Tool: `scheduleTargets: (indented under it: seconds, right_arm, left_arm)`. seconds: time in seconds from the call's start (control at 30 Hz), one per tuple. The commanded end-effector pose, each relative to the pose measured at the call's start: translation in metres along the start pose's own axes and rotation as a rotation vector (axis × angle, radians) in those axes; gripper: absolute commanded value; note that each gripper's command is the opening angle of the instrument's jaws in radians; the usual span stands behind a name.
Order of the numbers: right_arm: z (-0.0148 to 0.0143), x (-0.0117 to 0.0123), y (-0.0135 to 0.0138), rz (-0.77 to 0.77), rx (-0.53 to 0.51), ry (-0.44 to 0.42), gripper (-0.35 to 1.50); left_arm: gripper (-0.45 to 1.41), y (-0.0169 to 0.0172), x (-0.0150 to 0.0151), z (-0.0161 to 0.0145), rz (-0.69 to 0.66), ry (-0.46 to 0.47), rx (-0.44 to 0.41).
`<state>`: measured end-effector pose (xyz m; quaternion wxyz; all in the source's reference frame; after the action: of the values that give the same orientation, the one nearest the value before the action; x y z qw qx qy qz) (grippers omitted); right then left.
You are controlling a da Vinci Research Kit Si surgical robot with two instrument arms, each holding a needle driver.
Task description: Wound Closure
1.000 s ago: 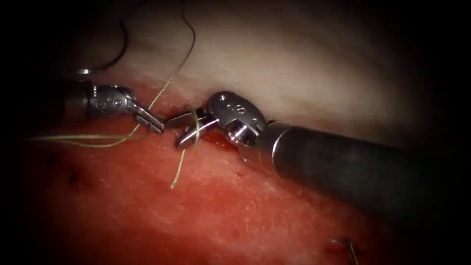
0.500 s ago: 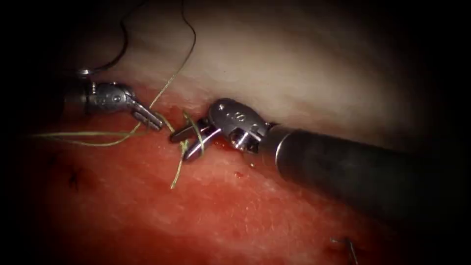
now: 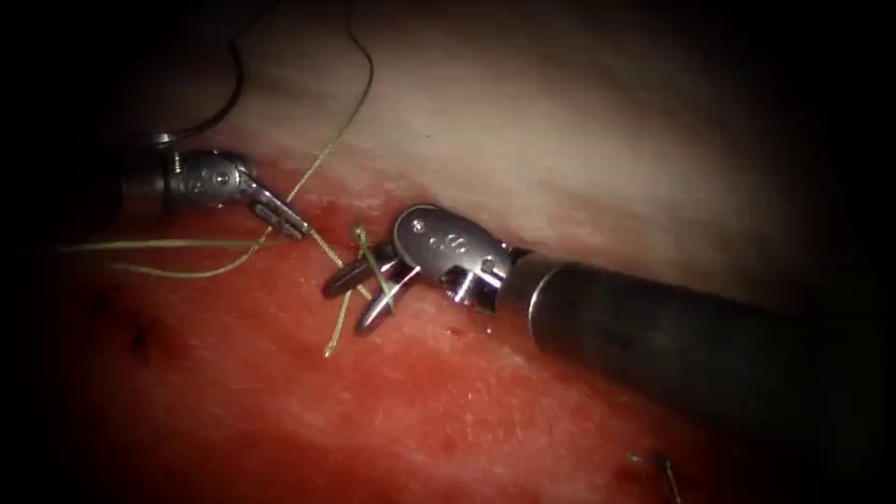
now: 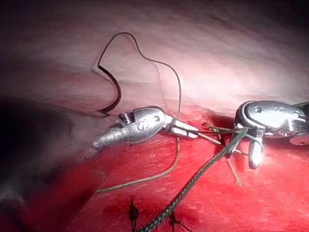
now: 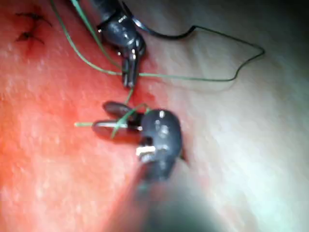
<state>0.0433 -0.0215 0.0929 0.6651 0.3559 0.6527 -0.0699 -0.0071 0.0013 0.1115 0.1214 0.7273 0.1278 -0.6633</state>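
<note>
Olive-green thread (image 3: 308,173) is held in the closed jaws of the left tool (image 3: 291,225), on the left of the cut (image 3: 317,201). From that grip one strand runs to a small knot (image 3: 359,233) at the wound edge, another trails far up over the pale tissue (image 3: 560,140), and more lies off to the left. The right tool (image 3: 353,299) is seen with its jaws parted, a loop of thread draped across them and a short free end (image 3: 334,336) hanging toward the near side; nothing is gripped by it. The needle (image 4: 112,84) is seen in the left wrist view as a dark curve lying loose on the pale tissue, just behind the left tool, out of the tissue and held by neither tool.

For this work to go well, the left tool's hold would best be kept steady and the strand level with the wound, so the knot is not lifted off the edge; this is a judgement only.

The near tissue is wet and red with fluid (image 3: 420,392). An earlier stitch (image 3: 140,334) is seen at the near left.
</note>
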Motion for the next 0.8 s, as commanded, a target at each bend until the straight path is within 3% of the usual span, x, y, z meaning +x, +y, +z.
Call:
scheduleTargets:
  seconds: [0.03, 0.3, 0.8]
  right_arm:
    - [0.0006, -0.0003, 0.0008, -0.027, 0.005, -0.015, 0.71]
    - [0.0016, -0.0007, 0.0004, -0.113, 0.031, -0.099, 0.78]
    - [0.0033, -0.0011, 0.0017, -0.205, -0.017, -0.237, 0.83]
  left_arm:
    - [-0.45, -0.0002, -0.0008, 0.0004, 0.002, 0.0, -0.001]
    - [-0.45, -0.0002, -0.0008, 0.0004, -0.01, 0.0, -0.001]
    - [-0.45, 0.0004, -0.0008, 0.0002, -0.019, 0.0, -0.005]
